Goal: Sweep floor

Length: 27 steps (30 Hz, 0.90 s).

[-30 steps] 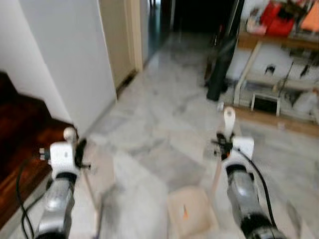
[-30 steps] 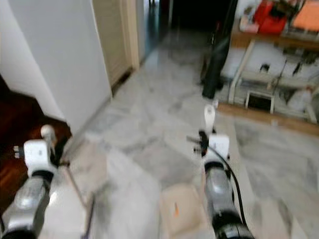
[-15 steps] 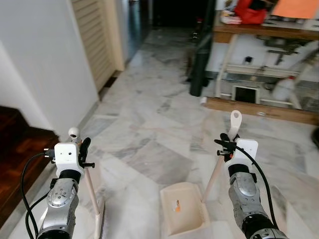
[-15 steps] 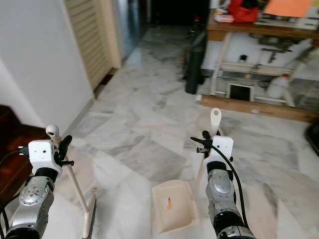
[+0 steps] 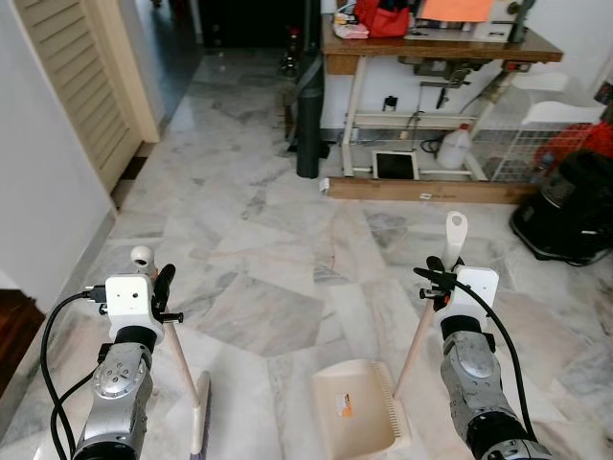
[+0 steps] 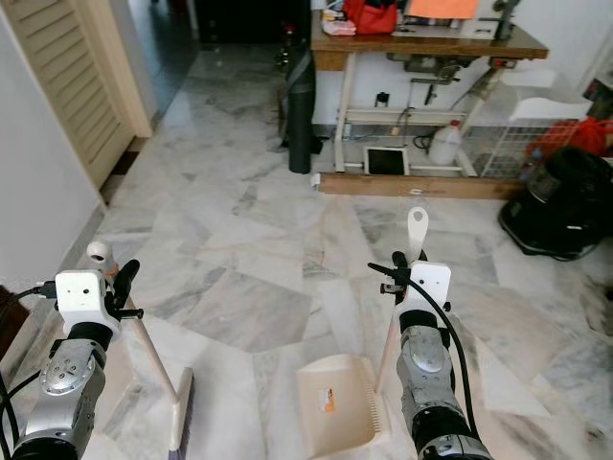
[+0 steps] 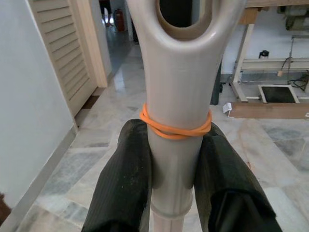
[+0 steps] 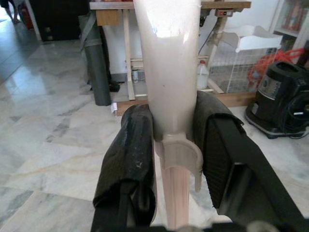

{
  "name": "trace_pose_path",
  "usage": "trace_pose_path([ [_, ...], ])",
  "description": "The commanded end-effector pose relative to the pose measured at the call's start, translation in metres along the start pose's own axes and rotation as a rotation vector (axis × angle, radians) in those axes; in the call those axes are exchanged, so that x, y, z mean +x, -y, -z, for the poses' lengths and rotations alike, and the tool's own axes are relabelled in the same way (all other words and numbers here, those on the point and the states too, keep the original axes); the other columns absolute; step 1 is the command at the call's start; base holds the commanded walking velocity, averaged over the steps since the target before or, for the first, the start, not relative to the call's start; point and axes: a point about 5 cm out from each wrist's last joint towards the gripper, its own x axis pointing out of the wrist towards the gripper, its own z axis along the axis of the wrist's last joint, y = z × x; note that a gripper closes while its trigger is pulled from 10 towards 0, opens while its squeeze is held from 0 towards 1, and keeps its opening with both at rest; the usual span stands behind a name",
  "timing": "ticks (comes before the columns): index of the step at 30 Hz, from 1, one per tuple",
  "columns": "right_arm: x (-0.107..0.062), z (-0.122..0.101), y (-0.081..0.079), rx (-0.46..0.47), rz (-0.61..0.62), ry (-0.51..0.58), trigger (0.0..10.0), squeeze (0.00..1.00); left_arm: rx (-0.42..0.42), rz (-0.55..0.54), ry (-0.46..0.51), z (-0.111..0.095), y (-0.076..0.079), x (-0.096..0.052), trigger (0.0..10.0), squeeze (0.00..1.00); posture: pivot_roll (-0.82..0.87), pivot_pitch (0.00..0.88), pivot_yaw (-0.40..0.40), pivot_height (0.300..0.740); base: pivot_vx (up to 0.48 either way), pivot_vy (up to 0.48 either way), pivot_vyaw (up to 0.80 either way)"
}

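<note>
Left gripper (image 7: 171,159) is clamped on the broom handle (image 5: 175,353) at lower left, right gripper (image 8: 174,145) on the dustpan handle (image 5: 421,326) at lower right, both sticks leaning bottom-inward, pan mouth facing left toward the broom, so a careless swing might skid the dustpan (image 5: 359,417).

Bright, even daylight and sharp head views, without motion blur. Soft glare on the polished marble floor (image 5: 287,240), strongest toward the dark doorway (image 5: 249,19). Close handles slightly out of focus in both wrist views.
</note>
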Motion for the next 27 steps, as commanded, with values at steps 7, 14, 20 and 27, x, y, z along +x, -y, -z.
trace_pose_path([
  [7,0.006,-0.0126,-0.0011,-0.003,-0.003,0.055,10.0,0.0,0.004,-0.01,0.033,-0.0075,-0.003,0.0031,10.0,0.0,0.05,0.0,0.007,0.74,0.0,0.147,-0.79],
  [14,0.0067,-0.013,-0.0025,-0.003,-0.008,0.054,10.0,0.0,0.005,-0.011,0.034,-0.0075,-0.0029,0.0031,10.0,0.0,0.05,0.0,0.006,0.74,0.0,0.058,-0.79],
  [20,0.0066,-0.0128,-0.0027,-0.003,-0.009,0.053,10.0,0.0,0.004,-0.011,0.034,-0.0075,-0.0028,0.0032,10.0,0.0,0.05,0.0,0.006,0.74,0.0,0.209,-0.79],
  [27,0.0067,-0.0129,-0.0037,-0.003,-0.011,0.053,10.0,0.0,0.011,-0.004,0.039,-0.0081,-0.0023,0.004,10.0,0.0,0.05,0.0,0.007,0.74,0.0,0.0,-0.79],
])
